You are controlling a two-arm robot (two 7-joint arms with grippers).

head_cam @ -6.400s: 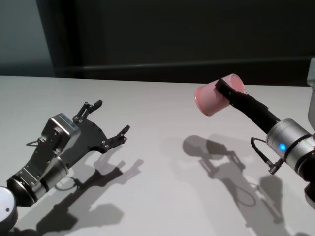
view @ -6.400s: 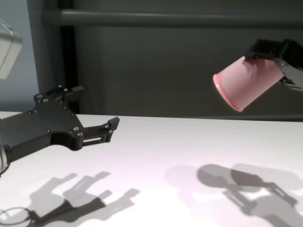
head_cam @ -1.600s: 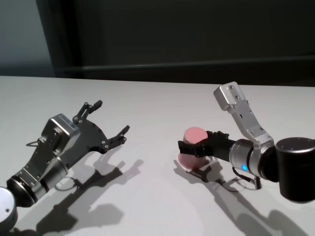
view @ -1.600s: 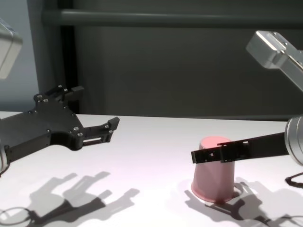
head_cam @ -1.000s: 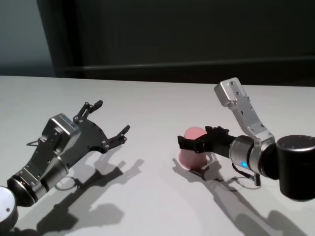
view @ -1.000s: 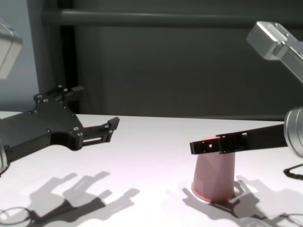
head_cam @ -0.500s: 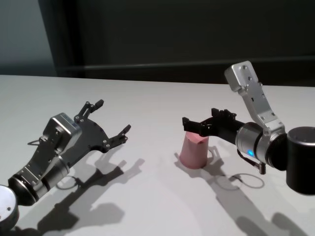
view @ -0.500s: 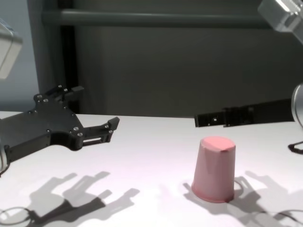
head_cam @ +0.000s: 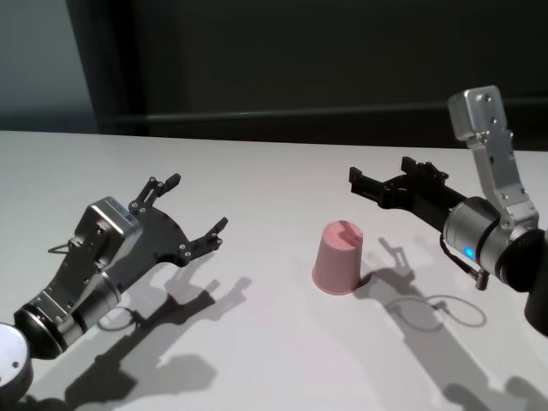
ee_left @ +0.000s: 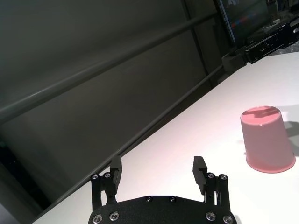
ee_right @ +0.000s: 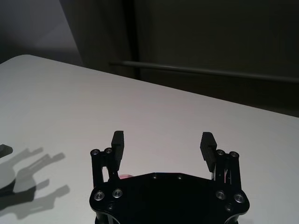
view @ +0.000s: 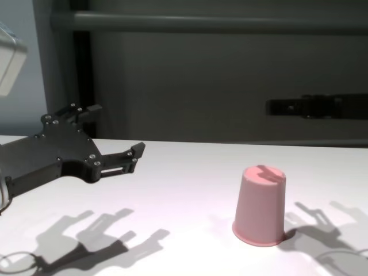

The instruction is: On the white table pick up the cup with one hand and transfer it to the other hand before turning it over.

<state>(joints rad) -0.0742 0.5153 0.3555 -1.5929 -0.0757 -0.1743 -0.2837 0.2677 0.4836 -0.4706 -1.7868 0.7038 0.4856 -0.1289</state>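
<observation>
Pink cup (head_cam: pixel 341 256) stands rim-down, long axis vertical, on white counter (head_cam: pixel 274 180) w/ right gripper (head_cam: pixel 383 185) nearer, fingers spread & empty, up at approx 1 o'clock from it; left gripper (head_cam: pixel 195 208), fingers also spread, sits well apart at 9 o'clock.
</observation>
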